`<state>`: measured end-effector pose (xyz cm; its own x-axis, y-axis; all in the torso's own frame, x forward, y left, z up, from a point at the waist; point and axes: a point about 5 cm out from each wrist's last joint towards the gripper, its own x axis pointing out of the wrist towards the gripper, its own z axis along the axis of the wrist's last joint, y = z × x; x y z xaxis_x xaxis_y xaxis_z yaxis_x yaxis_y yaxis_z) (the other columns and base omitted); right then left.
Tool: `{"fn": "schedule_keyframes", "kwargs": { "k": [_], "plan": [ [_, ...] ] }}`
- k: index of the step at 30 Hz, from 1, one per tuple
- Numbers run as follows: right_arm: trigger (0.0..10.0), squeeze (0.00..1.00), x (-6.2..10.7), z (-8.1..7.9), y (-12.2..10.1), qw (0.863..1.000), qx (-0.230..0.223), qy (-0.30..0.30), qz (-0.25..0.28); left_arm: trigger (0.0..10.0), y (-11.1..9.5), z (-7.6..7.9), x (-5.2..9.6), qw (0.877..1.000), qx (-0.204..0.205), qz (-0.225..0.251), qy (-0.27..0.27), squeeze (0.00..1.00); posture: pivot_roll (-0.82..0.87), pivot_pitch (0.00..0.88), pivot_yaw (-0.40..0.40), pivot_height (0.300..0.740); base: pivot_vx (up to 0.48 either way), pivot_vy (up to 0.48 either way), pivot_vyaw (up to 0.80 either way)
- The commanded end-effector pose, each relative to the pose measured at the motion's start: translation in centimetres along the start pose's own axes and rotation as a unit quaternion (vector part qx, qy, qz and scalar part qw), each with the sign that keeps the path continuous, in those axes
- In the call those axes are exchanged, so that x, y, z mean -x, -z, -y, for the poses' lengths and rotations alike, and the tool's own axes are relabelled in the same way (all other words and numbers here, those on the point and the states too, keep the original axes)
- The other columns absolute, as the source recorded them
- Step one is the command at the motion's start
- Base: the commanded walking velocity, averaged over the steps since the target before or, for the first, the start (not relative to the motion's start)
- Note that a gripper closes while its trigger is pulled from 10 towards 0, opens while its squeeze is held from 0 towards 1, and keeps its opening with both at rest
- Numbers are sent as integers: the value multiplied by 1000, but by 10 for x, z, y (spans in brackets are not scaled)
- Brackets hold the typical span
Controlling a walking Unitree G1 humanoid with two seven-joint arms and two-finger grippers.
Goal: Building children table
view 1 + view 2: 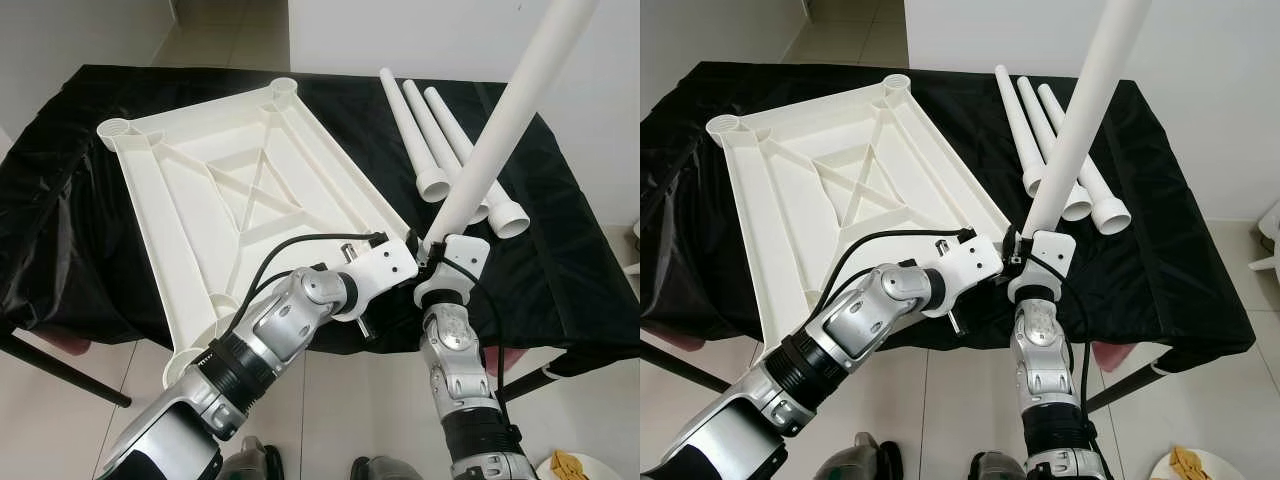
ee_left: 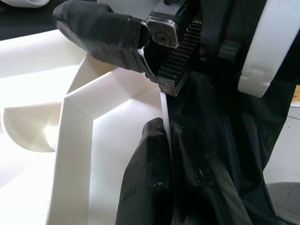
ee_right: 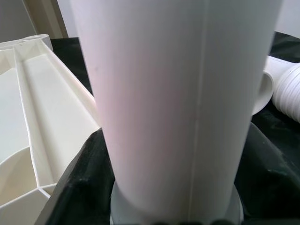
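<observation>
On the worktop [image 1: 560,250], draped w/ black cloth, the white plastic tabletop [image 1: 240,190] lies upside down, ribs and X-brace facing up, round leg sockets at its corners. It sits skewed, taking up the left and middle of the worktop; its near edge overhangs the front. Three loose white legs [image 1: 440,140] lie side by side on the cloth to the right of the tabletop, wide ends toward the robot, close together.

Left gripper [image 2: 154,101] is at the tabletop's near right corner. In the left wrist view its black fingers [image 2: 150,178] are clenched on the thin white rim there, one finger inside the frame, one outside against the black cloth.

Right gripper [image 1: 445,255] is just beside the left one, nearly touching, at that same corner. It's grasping a fourth white leg [image 1: 510,110] at its wide lower end. The leg stands tilted, rising up and to the right, top out of frame. Right wrist view: leg fills the space between the black fingers [image 3: 75,187], flared base at the bottom. Can't tell if the base is seated in a socket.

Floor is pale tile; a pale wall behind the worktop.
</observation>
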<state>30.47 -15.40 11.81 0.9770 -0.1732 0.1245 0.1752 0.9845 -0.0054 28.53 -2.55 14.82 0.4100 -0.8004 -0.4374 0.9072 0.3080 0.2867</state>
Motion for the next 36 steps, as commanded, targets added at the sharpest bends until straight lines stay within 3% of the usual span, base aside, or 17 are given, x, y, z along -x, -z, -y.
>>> {"fn": "schedule_keyframes", "kwargs": {
  "k": [1,2,11,13,14,15,17,20,22,23,25,26,36],
  "plan": [
    [10000,0,3,15,18,998,23,31,-53,10000,-6,21,-5,998,-15,10,66,0,-51,81,27,740,0,0,0],
    [10000,1000,4,16,17,998,22,24,-47,10000,-6,20,-5,998,-15,10,65,0,-51,81,26,740,0,0,0],
    [10000,1000,5,33,9,999,30,-4,-17,10000,-6,20,-5,998,-15,9,65,0,-51,81,28,740,0,0,0],
    [10000,1000,5,37,9,999,29,-34,-15,10000,-5,20,-5,998,-16,8,66,0,-55,79,30,740,0,0,0],
    [10000,20,5,37,9,997,24,-69,-14,10000,-5,20,-5,998,-16,8,66,0,-61,76,31,740,0,0,0],
    [10000,20,5,37,9,997,24,-69,-14,10000,-5,20,-5,998,-16,8,66,0,-61,76,31,740,0,0,0],
    [10000,0,8,38,9,990,13,-138,-13,10000,-5,20,-6,998,-18,8,67,0,-63,76,31,740,0,0,0],
    [10000,0,11,41,11,982,16,-186,-13,10000,-6,21,-6,997,-19,9,68,0,-66,72,31,740,0,0,0],
    [10000,0,11,41,11,982,16,-186,-13,10000,-6,21,-6,997,-19,9,68,0,-66,72,31,740,0,0,0],
    [10000,0,13,48,14,972,20,-234,-15,10000,-7,21,-7,997,-19,10,69,0,-64,67,32,740,0,0,0],
    [10000,0,14,51,14,967,24,-251,-14,10000,-6,21,-7,997,-20,10,69,0,-65,66,33,740,0,0,0],
    [10000,0,16,64,14,959,19,-284,-12,10000,-6,21,-6,997,-20,9,70,0,-66,65,35,740,0,0,0],
    [10000,0,13,92,20,946,38,-319,-39,10000,-6,23,-7,997,-25,8,75,0,-72,55,46,740,0,0,0]
  ]
}}
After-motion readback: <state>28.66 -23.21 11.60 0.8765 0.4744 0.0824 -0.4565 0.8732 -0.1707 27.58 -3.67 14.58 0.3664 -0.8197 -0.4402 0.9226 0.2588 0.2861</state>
